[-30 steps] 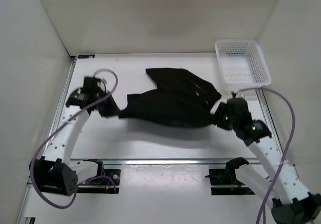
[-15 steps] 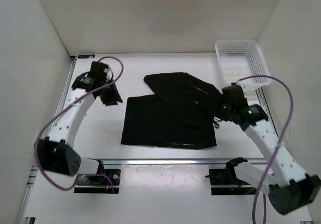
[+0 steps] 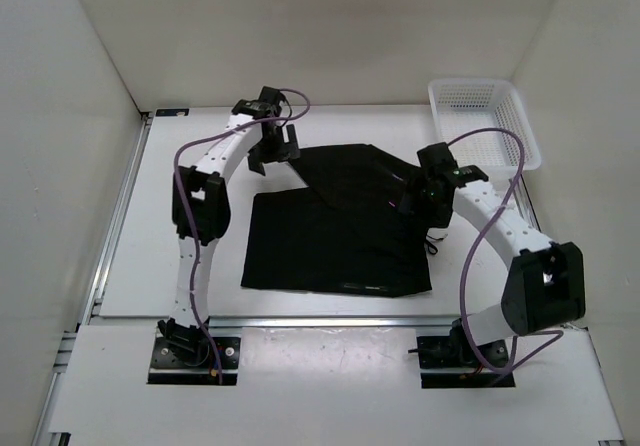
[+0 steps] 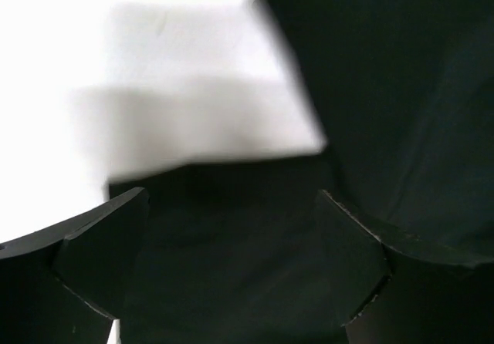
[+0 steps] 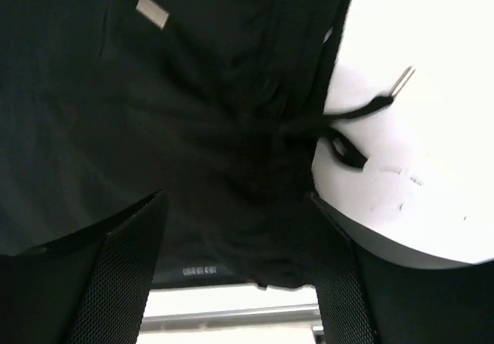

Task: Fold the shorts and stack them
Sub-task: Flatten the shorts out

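While the plain black soft fabric shorts [image 3: 335, 236] lie on the white table [image 3: 150, 266], both arms reach over them from opposite sides. The garment rests near the table's centre: a flat rectangular part lies nearer the arm bases, and a second panel angles away from it toward the far left. The left claw [image 3: 272, 148] hangs at the far left corner of that angled panel. In the left wrist view the left claw [image 4: 231, 193] is spread wide, with dark cloth lying under and between the fingers [image 4: 100, 259] and bare table showing at the upper left; nothing is pinched. The right claw [image 3: 412, 198] sits over the right edge of the shorts, at the waistband end. In the right wrist view the right claw [image 5: 238, 197] is likewise spread, its fingers [image 5: 116, 274] apart above rumpled fabric and gripping nothing. A small pale rectangular label [image 5: 152, 10] shows on the cloth, and a black drawstring [image 5: 351, 116] trails off the edge onto the table. A white perforated plastic basket [image 3: 470, 84] stands at the far right corner, apart from the shorts.
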`<state>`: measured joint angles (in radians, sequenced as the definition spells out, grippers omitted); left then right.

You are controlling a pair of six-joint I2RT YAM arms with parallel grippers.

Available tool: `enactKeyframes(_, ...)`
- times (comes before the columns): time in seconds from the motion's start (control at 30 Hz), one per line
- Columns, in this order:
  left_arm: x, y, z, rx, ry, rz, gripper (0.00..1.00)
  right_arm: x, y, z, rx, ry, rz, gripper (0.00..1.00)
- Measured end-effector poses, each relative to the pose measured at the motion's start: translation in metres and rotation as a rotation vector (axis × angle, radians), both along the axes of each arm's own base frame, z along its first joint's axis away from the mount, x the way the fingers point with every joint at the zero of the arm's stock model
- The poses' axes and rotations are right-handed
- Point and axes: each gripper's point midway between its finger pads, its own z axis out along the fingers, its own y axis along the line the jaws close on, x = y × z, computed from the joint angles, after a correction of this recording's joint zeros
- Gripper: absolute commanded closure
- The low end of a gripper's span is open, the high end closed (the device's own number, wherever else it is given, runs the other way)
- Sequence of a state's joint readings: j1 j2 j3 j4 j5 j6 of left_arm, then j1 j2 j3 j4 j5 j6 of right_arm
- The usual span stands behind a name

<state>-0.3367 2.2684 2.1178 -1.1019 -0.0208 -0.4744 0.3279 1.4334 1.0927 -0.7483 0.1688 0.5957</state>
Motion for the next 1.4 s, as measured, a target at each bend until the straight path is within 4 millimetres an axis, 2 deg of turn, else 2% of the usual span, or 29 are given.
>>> enactKeyframes(0.1,0.028,-0.014,-0.012,-0.003,-0.028,-0.018,0.00,0.019,-0.007,-0.009,0.001,0.028,-0.040,0.24)
enactKeyframes(0.17,0.045,-0.022,-0.019,-0.011,-0.056,-0.025,0.00,0.030,-0.007,-0.022,0.000,0.059,-0.051,0.28)
enactKeyframes(0.27,0.058,-0.030,-0.033,-0.026,-0.067,-0.036,0.00,0.039,-0.004,-0.043,-0.008,0.111,-0.050,0.32)
enactKeyframes(0.33,0.060,-0.033,-0.046,-0.035,-0.054,-0.043,0.06,0.039,-0.001,-0.057,-0.009,0.150,-0.045,0.35)
enactKeyframes(0.47,0.058,-0.037,-0.059,-0.050,-0.029,-0.052,0.41,0.036,0.000,-0.072,-0.011,0.200,-0.042,0.39)
enactKeyframes(0.5,0.058,-0.037,-0.060,-0.054,-0.029,-0.055,0.62,0.036,0.000,-0.073,-0.010,0.201,-0.041,0.44)
enactKeyframes(0.53,0.059,-0.037,-0.060,-0.061,-0.032,-0.054,0.74,0.036,0.001,-0.073,-0.010,0.201,-0.041,0.49)
enactKeyframes(0.6,0.061,-0.036,-0.060,-0.075,-0.033,-0.054,0.88,0.036,0.001,-0.072,-0.007,0.200,-0.038,0.52)
enactKeyframes(0.63,0.061,-0.036,-0.061,-0.085,-0.031,-0.056,0.90,0.036,0.002,-0.072,-0.003,0.201,-0.038,0.52)
enactKeyframes(0.73,0.062,-0.035,-0.062,-0.126,-0.018,-0.059,0.90,0.037,0.004,-0.072,0.007,0.199,-0.036,0.40)
enactKeyframes(0.87,0.062,-0.026,-0.070,-0.143,0.000,-0.045,0.90,0.039,0.007,-0.073,0.016,0.190,-0.022,0.41)
enactKeyframes(1.03,0.060,-0.009,-0.065,-0.109,-0.003,-0.008,0.90,0.038,0.019,-0.079,0.015,0.208,0.013,0.52)
enactKeyframes(1.07,0.060,-0.003,-0.062,-0.096,-0.007,0.002,0.90,0.039,0.023,-0.079,0.014,0.207,0.026,0.54)
enactKeyframes(1.1,0.059,0.001,-0.059,-0.085,-0.011,0.011,0.90,0.039,0.029,-0.080,0.017,0.206,0.042,0.61)
enactKeyframes(1.23,0.067,0.026,-0.035,-0.071,-0.057,0.058,0.90,0.047,0.055,-0.075,0.044,0.188,0.108,0.79)
enactKeyframes(1.3,0.070,0.043,-0.021,-0.066,-0.084,0.091,0.90,0.050,0.070,-0.073,0.063,0.183,0.142,0.84)
enactKeyframes(1.33,0.072,0.052,-0.014,-0.063,-0.096,0.108,0.90,0.052,0.077,-0.073,0.072,0.181,0.157,0.84)
enactKeyframes(1.37,0.073,0.062,-0.008,-0.059,-0.107,0.125,0.81,0.053,0.084,-0.073,0.080,0.177,0.166,0.68)
enactKeyframes(1.4,0.076,0.073,0.001,-0.055,-0.127,0.146,0.81,0.055,0.092,-0.071,0.092,0.169,0.180,0.68)
